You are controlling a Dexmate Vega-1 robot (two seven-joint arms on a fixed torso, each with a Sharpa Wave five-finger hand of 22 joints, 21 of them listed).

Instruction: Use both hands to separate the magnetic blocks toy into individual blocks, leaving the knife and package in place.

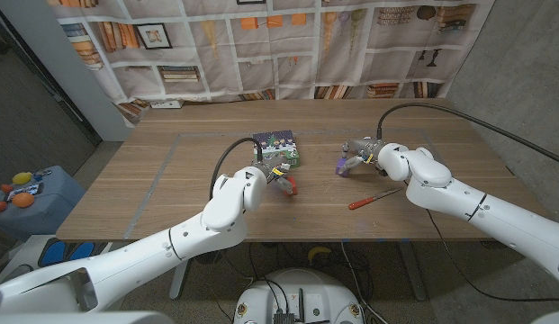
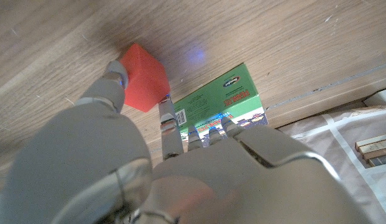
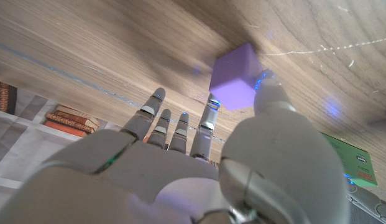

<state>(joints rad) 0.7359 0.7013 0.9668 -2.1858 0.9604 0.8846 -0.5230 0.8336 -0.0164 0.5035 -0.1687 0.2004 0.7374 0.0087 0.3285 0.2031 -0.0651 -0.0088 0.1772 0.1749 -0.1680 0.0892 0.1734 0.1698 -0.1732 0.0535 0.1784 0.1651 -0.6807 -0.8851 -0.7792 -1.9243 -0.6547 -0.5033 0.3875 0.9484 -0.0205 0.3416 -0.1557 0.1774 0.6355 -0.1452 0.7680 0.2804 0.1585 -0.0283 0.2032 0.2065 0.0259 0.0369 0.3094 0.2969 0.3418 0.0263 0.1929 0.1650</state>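
Note:
The toy is in two pieces. My left hand (image 1: pixel 272 174) pinches a red block (image 1: pixel 290 187) between thumb and a finger, just in front of the package; the red block (image 2: pixel 143 78) is held close over the wood. My right hand (image 1: pixel 367 155) pinches a purple block (image 1: pixel 340 165) the same way, and the purple block (image 3: pixel 236 84) hangs near the tabletop. The two blocks are well apart, with bare table between them. The colourful package (image 1: pixel 277 148) lies flat behind my left hand. The red-handled knife (image 1: pixel 374 198) lies in front of my right hand.
The green package (image 2: pixel 227 102) is close beyond my left fingers, and its corner (image 3: pixel 355 169) is visible past my right hand. A wooden table (image 1: pixel 171 189) stretches wide on both sides. A bookshelf-print curtain (image 1: pixel 288 45) hangs behind it.

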